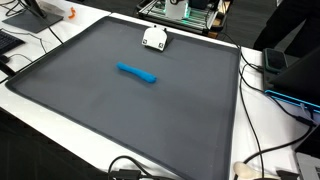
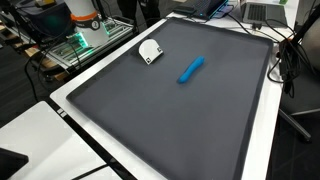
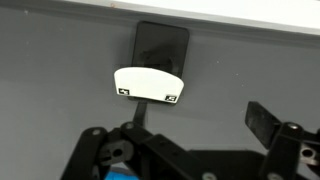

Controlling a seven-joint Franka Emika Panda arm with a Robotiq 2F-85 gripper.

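Observation:
My gripper [image 3: 200, 118] shows in the wrist view and at the top edge of the second exterior view, open and empty, its dark fingers wide apart above a dark grey mat [image 3: 250, 70]. Ahead of it a white curved piece with black square markers [image 3: 148, 85] rests on the mat near the white table edge, with a dark rectangle behind it. It shows in both exterior views [image 1: 153, 38] [image 2: 149, 51]. A blue stick-shaped object [image 1: 137, 73] [image 2: 191, 69] lies near the middle of the mat. A bit of blue [image 3: 125, 172] shows under the gripper body. Of the rest of the arm, only the lower part shows in the exterior views.
The mat [image 1: 120, 110] [image 2: 180, 120] covers most of a white table. Black cables [image 1: 270, 150] run along one side. A wire rack with electronics [image 1: 185, 12] [image 2: 85, 35] stands past the far edge. A laptop [image 2: 265, 12] sits at a corner.

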